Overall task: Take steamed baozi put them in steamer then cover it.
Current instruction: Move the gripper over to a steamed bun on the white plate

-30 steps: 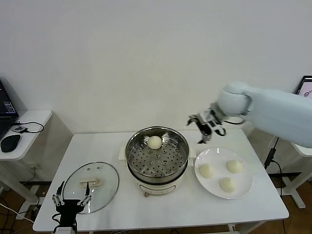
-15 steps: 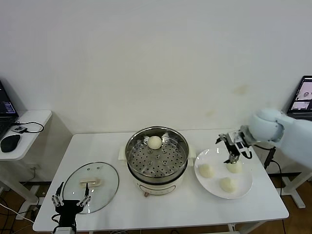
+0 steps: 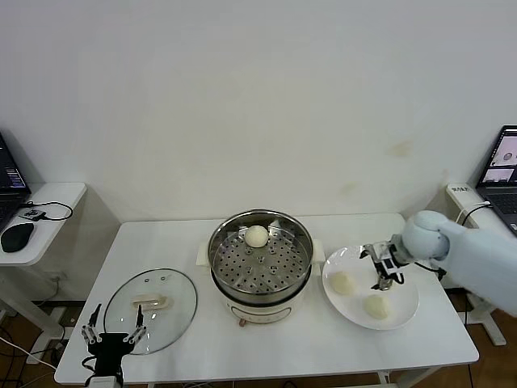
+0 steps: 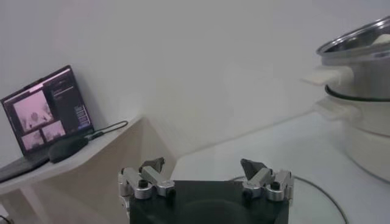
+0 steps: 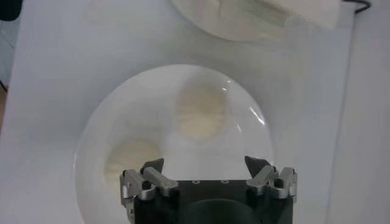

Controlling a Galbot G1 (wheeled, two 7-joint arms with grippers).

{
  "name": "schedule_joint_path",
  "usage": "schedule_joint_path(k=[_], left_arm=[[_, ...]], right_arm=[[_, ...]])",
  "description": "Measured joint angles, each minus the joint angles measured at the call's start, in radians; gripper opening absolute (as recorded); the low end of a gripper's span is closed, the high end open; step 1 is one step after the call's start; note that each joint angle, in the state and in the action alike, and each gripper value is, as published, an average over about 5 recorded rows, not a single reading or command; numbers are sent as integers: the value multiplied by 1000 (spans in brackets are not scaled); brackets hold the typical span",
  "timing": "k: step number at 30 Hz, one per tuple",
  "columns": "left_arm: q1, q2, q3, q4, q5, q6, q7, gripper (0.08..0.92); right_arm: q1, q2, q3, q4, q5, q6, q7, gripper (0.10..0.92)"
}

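Note:
The steamer (image 3: 260, 263) stands mid-table with one steamed baozi (image 3: 256, 236) on its perforated tray. To its right a white plate (image 3: 405, 301) carries two baozi in plain sight (image 3: 342, 282) (image 3: 376, 305). My right gripper (image 3: 381, 271) hangs open low over the plate's far side, fingers pointing down. In the right wrist view the right gripper (image 5: 204, 164) is open over the plate (image 5: 122, 115), with two baozi (image 5: 201, 109) (image 5: 131, 159) beyond its fingertips. The cover (image 3: 151, 309) lies flat at the front left. My left gripper (image 3: 113, 335) waits open at its near edge.
The left wrist view shows the left gripper (image 4: 204, 169), the steamer's side (image 4: 365, 91) and a laptop (image 4: 46, 112) on a side table. A mouse (image 3: 16, 236) lies on the left side table; another laptop (image 3: 502, 158) stands at the far right.
My right arm has swung from behind the steamer's right side over to the plate and come down, still open. The left gripper has drawn back slightly.

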Motion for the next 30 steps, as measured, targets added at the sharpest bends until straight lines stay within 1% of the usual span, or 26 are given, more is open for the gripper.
schedule_joint_path(k=[11, 20, 25, 30], left_arm=[[0, 1, -1, 4, 0, 0, 0, 823], [-2, 1, -2, 7, 0, -1, 0, 823], [-3, 1, -3, 8, -1, -1, 0, 823], [-3, -1, -2, 8, -1, -1, 0, 823]], right_arm=[[-95, 82, 78, -81, -26, 7, 25, 823], [-121, 125, 97, -117, -32, -1, 26, 814], [-123, 139, 103, -131, -34, -4, 22, 728], [-119, 142, 102, -135, -35, -3, 12, 674]])
